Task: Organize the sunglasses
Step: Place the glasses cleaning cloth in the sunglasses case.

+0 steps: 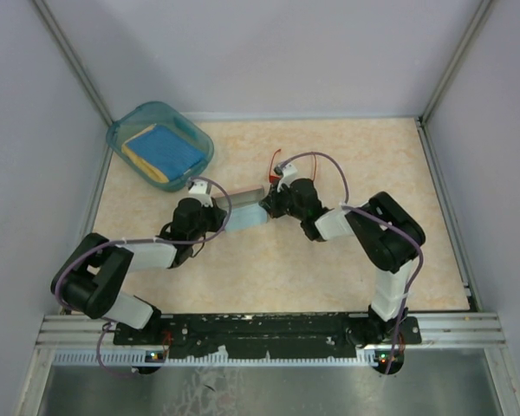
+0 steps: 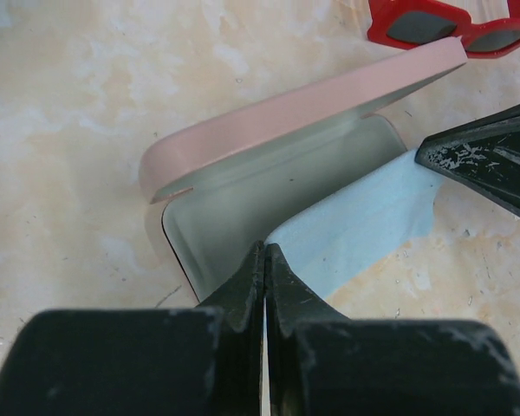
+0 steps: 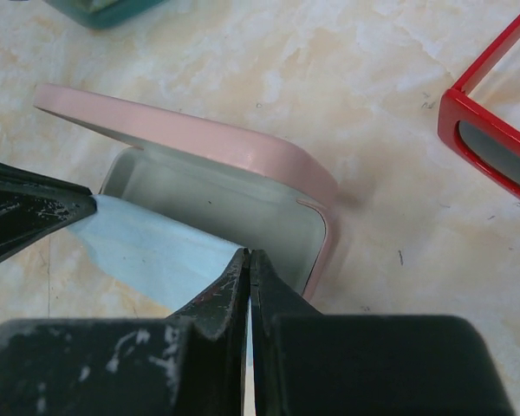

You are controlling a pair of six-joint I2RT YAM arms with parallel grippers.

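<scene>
The sunglasses (image 2: 420,26), a small pair with a glossy red rectangular frame, dark lenses and thin red temple arms, lie on the pale marbled tabletop (image 2: 87,104), cropped at the upper right corner of the left wrist view and the right edge of the right wrist view.

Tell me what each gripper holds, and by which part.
The left gripper and right gripper each pinch an opposite end of the light blue cloth by the open pink case; the sunglasses lie unheld.

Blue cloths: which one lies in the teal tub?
The darker blue cloth, atop a yellow one; the pale blue cloth lies at the open pink case.
</scene>
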